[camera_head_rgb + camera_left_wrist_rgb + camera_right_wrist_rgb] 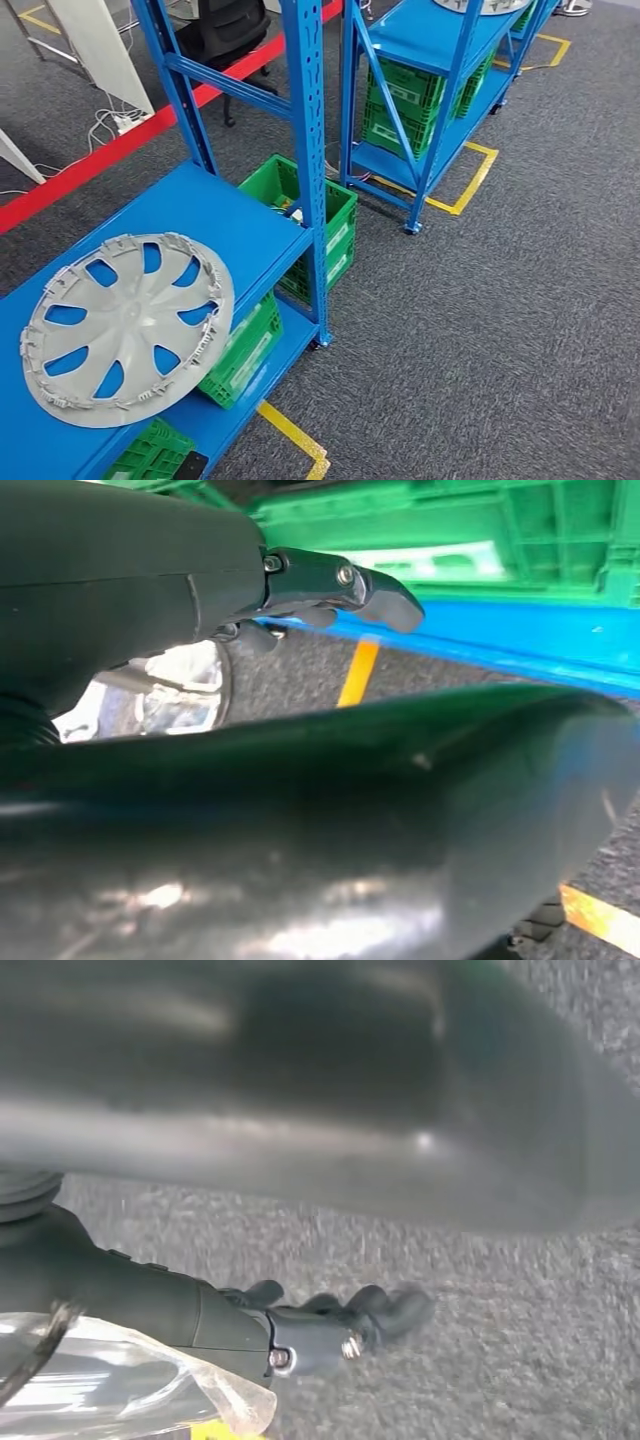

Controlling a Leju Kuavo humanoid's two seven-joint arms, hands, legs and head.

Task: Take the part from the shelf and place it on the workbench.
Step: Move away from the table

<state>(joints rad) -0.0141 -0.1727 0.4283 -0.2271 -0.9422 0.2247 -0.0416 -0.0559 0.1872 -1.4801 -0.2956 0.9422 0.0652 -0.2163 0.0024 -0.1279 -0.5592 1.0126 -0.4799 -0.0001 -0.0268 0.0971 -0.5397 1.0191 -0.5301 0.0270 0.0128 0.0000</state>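
Observation:
The part, a grey plastic wheel cover (128, 325) with curved spokes, lies flat on the top board of the near blue shelf (219, 215), at the lower left of the head view. My left hand (151, 590) hangs beside the shelf's lower blue board. Its dark fingers (340, 585) are stretched out and apart from the thick thumb, with nothing between them. My right hand (151, 1300) hangs over grey carpet. Its fingers (355, 1320) are loosely extended and hold nothing.
Green crates (241, 350) sit on the near shelf's lower board, and another green crate (317, 215) stands behind its blue upright (309, 150). A second blue shelf (430, 70) with green crates stands farther back. Yellow floor tape (294, 435) marks the shelf corners. Open grey carpet lies to the right.

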